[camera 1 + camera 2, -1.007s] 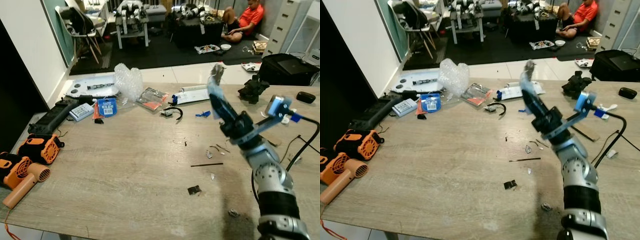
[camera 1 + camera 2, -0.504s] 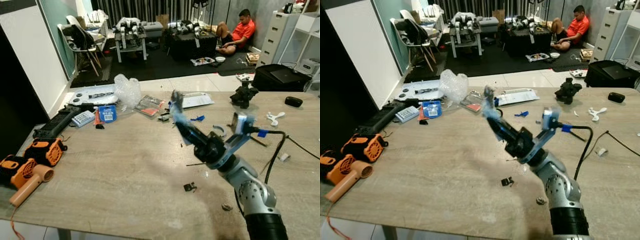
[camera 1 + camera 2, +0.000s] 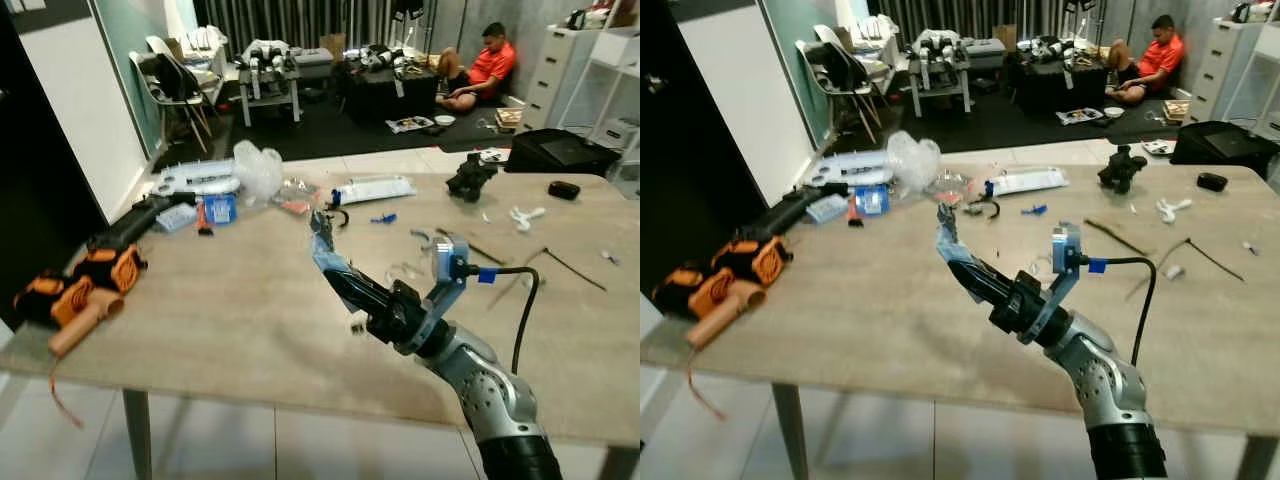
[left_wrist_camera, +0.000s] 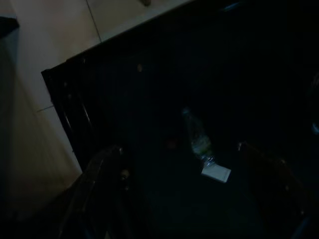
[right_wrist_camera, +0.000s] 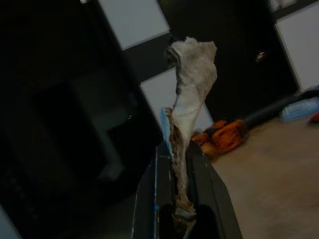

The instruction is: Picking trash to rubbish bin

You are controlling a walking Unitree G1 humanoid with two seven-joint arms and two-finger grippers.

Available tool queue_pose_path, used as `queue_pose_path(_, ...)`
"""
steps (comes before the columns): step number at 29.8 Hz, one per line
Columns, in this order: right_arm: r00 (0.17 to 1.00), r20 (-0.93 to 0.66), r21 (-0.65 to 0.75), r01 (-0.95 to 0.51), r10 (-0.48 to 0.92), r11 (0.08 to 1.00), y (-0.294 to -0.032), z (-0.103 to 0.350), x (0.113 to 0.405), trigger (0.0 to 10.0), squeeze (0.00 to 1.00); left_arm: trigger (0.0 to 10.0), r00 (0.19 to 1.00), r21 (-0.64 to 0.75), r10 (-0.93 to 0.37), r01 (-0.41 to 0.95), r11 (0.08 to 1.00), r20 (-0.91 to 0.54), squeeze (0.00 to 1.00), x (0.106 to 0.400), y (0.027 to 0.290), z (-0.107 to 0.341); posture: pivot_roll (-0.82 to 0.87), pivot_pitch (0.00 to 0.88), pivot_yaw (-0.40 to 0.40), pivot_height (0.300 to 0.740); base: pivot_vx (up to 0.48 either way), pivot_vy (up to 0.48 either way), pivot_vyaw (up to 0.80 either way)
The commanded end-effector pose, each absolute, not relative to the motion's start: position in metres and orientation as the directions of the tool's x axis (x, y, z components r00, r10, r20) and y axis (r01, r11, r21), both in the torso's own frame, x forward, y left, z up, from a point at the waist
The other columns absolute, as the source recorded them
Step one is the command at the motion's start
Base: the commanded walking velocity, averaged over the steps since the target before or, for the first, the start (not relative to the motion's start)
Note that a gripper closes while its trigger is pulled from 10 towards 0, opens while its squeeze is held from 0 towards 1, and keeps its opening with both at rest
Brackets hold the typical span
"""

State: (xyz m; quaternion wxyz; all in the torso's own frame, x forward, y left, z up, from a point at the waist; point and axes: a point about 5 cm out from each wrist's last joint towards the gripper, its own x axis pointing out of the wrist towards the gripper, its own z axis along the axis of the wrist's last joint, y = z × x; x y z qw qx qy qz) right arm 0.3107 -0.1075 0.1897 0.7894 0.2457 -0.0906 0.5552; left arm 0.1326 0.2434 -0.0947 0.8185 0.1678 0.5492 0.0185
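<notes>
While the wooden surface (image 3: 230,300) is stretching across the middle of the frame, still littered with bubble wrap (image 3: 257,168) at upper left and small scraps (image 3: 400,270) near centre, we are holding our right end effector (image 3: 322,243) above it at centre frame, clamped on a crumpled strip of trash (image 5: 192,84). We are judging the pick done and the carry under way; the drop is left. In the dark left wrist view we are making out a bin (image 4: 164,124) holding a bottle (image 4: 198,140).
</notes>
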Motion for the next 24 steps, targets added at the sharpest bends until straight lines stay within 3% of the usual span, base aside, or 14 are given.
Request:
queue_pose_path(1, 0.365, 0.387, 0.295, -0.919, 0.847, 0.261, -0.105, 0.184, 0.308, 10.0, 0.0, 10.0, 0.363, 0.296, 0.221, 0.163, 0.941, -0.905, 0.0, 0.122, 0.245, -0.098, -0.09, 0.072, 0.084, 0.74, -0.337, 0.0, 0.0)
queue_pose_path(5, 0.353, 0.335, 0.322, -0.914, 0.874, 0.246, -0.099, 0.17, 0.301, 10.0, 0.0, 10.0, 0.354, 0.294, 0.218, 0.174, 0.94, -0.909, 0.0, 0.118, 0.244, -0.099, -0.1, 0.066, 0.082, 0.74, -0.341, 0.0, 0.0)
queue_pose_path(12, 0.239, 0.228, 0.326, -0.932, 0.944, 0.157, -0.09, 0.15, 0.28, 10.0, 0.0, 10.0, 0.356, 0.288, 0.209, 0.183, 0.94, -0.911, 0.0, 0.12, 0.241, -0.1, -0.11, 0.058, 0.071, 0.74, -0.337, 0.0, 0.0)
queue_pose_path(15, 0.328, 0.057, 0.326, -0.899, 0.943, 0.293, -0.089, 0.127, 0.286, 10.0, 0.0, 10.0, 0.363, 0.285, 0.203, 0.188, 0.94, -0.909, 0.0, 0.123, 0.238, -0.099, -0.11, 0.056, 0.068, 0.74, -0.333, 0.0, 0.0)
queue_pose_path(16, 0.328, 0.057, 0.326, -0.899, 0.943, 0.293, -0.089, 0.127, 0.286, 10.0, 0.0, 10.0, 0.363, 0.285, 0.203, 0.188, 0.94, -0.909, 0.0, 0.123, 0.238, -0.099, -0.11, 0.056, 0.068, 0.74, -0.33, 0.0, 0.0)
queue_pose_path(18, 0.397, -0.141, 0.305, -0.854, 0.907, 0.421, -0.09, 0.095, 0.29, 10.0, 0.0, 10.0, 0.37, 0.282, 0.198, 0.19, 0.94, -0.908, 0.0, 0.125, 0.236, -0.099, -0.11, 0.055, 0.063, 0.74, 0.0, 0.0, 0.0)
queue_pose_path(20, 0.434, -0.313, 0.312, -0.793, 0.845, 0.523, -0.097, 0.057, 0.286, 10.0, 0.0, 10.0, 0.374, 0.278, 0.193, 0.189, 0.942, -0.907, 0.0, 0.127, 0.234, -0.099, -0.11, 0.057, 0.059, 0.74, 0.0, 0.0, 0.0)
queue_pose_path(21, 0.437, -0.325, 0.317, -0.785, 0.838, 0.532, -0.098, 0.054, 0.285, 10.0, 0.0, 10.0, 0.374, 0.278, 0.193, 0.188, 0.942, -0.907, 0.0, 0.127, 0.234, -0.099, -0.11, 0.057, 0.059, 0.74, 0.0, 0.0, 0.0)
queue_pose_path(24, 0.513, -0.524, 0.32, -0.621, 0.68, 0.716, -0.118, 0.01, 0.278, 10.0, 0.0, 10.0, 0.375, 0.271, 0.188, 0.182, 0.945, -0.908, 0.0, 0.127, 0.232, -0.1, -0.1, 0.06, 0.054, 0.74, 0.0, 0.0, 0.0)
